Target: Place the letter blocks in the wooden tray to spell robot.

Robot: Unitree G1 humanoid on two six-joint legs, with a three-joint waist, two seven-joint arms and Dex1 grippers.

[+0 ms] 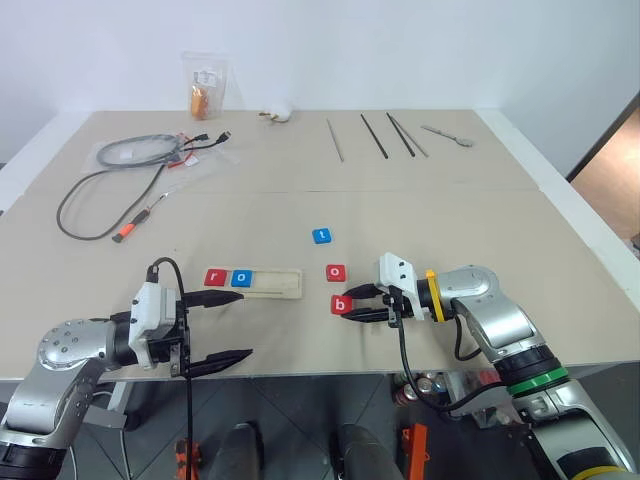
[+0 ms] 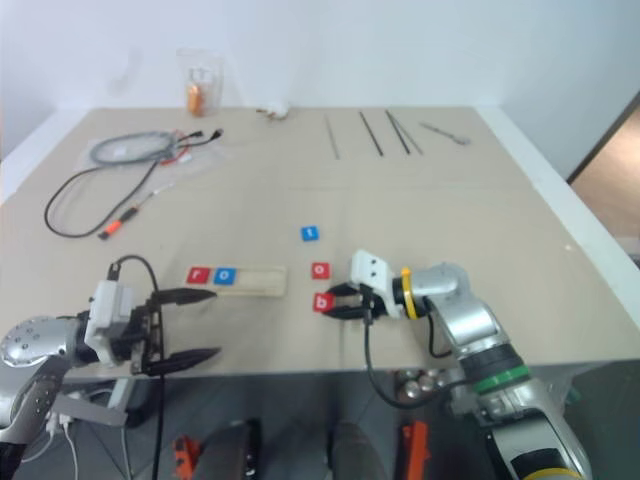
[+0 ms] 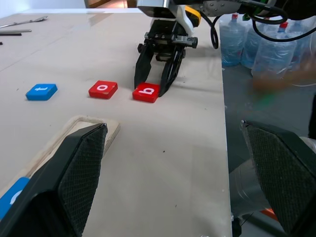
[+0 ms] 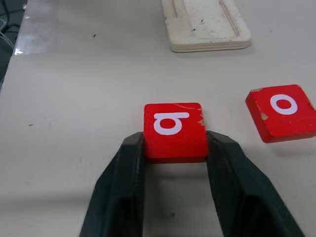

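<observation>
**Letter blocks – right gripper pinching the b**

Letter blocks: red r point(image 1: 215, 277) and blue o point(image 1: 241, 278) already sit side by side at the left end of the wooden tray point(image 1: 280, 283), just below frame centre; the rest of the groove is bare.

Red b point(image 4: 175, 129) lies flat on the table point(image 1: 480, 220) right of the tray. Right gripper point(image 4: 174, 148) has one finger against each side of it – jaws narrowed onto the tile, block still down on the surface, not lifted.

Red o point(image 1: 336, 272) is just above the b, apart from it. Blue t point(image 1: 322, 236) sits higher, near frame centre, clear of everything.

Left gripper point(image 1: 215, 327) hangs at lower left over the table's near edge, fingers spread wide, nothing between them, pointing right, across the table below the tray.

Cable point(image 1: 110, 170) and orange-tipped tool point(image 1: 135, 222) at upper left, thin rods point(image 1: 385, 135) at upper right – well away from the blocks.
</observation>
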